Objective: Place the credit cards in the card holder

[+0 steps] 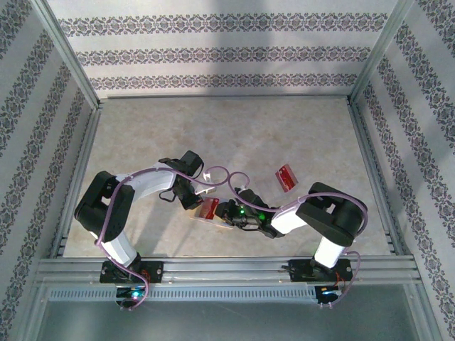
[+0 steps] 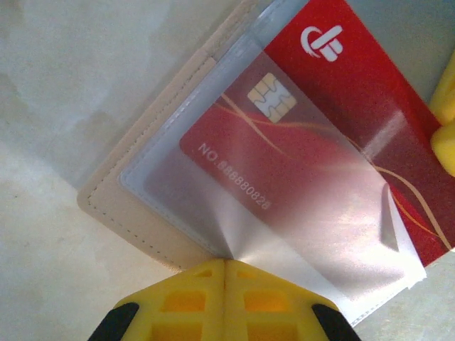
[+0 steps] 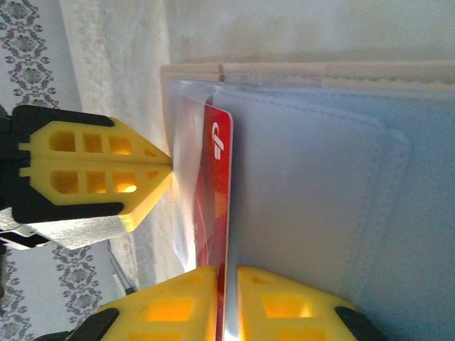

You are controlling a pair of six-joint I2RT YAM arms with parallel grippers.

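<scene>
The tan card holder (image 2: pixel 135 199) lies open on the table between my two grippers. Its clear pocket sheet (image 2: pixel 298 234) is pinched at the edge by my left gripper (image 2: pixel 226 264), which is shut on it and lifts it slightly. A red credit card (image 2: pixel 341 85) with a chip sits partly under that sheet. In the right wrist view the same red card (image 3: pixel 219 177) runs edge-on between the fingers of my right gripper (image 3: pixel 229 280), which is closing on it beside the grey-lilac pocket (image 3: pixel 320 199). A second red card (image 1: pixel 286 177) lies loose on the table to the right.
The holder and both grippers (image 1: pixel 210 207) sit near the front middle of the beige table. Metal frame rails (image 1: pixel 227 268) run along the near edge and up both sides, with patterned walls around.
</scene>
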